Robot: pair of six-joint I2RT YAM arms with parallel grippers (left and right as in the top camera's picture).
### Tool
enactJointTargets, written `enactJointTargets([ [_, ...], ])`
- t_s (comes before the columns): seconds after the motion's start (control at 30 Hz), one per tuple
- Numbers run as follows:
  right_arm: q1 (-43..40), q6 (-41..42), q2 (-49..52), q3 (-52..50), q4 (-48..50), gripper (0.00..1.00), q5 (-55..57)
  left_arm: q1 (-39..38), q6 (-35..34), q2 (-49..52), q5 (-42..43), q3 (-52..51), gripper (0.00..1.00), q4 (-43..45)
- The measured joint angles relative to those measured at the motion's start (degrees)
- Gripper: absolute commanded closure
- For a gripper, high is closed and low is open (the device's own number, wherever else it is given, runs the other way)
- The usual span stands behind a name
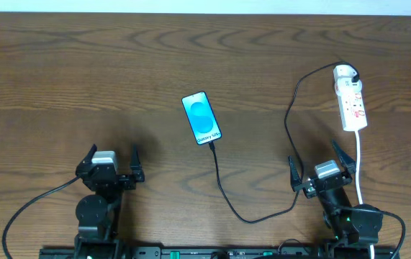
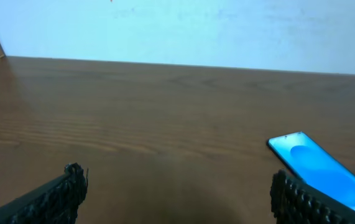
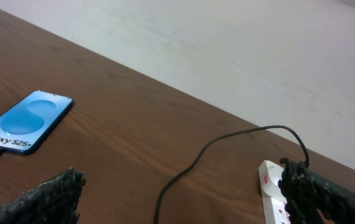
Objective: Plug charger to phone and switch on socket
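Observation:
The phone (image 1: 201, 118) lies screen up at mid-table, its blue screen lit, also seen in the left wrist view (image 2: 317, 168) and the right wrist view (image 3: 25, 121). The charger's black cable (image 1: 223, 188) runs from the phone's near edge, loops toward me, then climbs right to a white adapter (image 1: 345, 72) in the far end of the socket (image 1: 352, 104). The plug tip sits against the phone's near edge. My left gripper (image 1: 111, 155) stands open near the front left, holding nothing. My right gripper (image 1: 313, 160) is open, in front of the socket, with the cable (image 3: 227, 140) passing ahead of it.
The socket's white cord (image 1: 360, 169) trails toward the front edge just right of my right arm. A pale wall (image 2: 183, 31) rises behind the table's far edge. Bare wood (image 1: 83, 79) stretches left of the phone.

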Motion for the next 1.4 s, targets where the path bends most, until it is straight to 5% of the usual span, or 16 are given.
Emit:
enactJointTargets([
  [0.27,0.0,0.0,0.0,0.0,-0.02,0.01,0.0,0.04,2.21,-6.62,0.24,0.68,0.04,-4.39],
  [1.4,0.0,0.0,-0.02,0.02,-0.02,0.01,0.0,0.04,3.32,-6.34,0.24,0.72,0.04,-4.46],
])
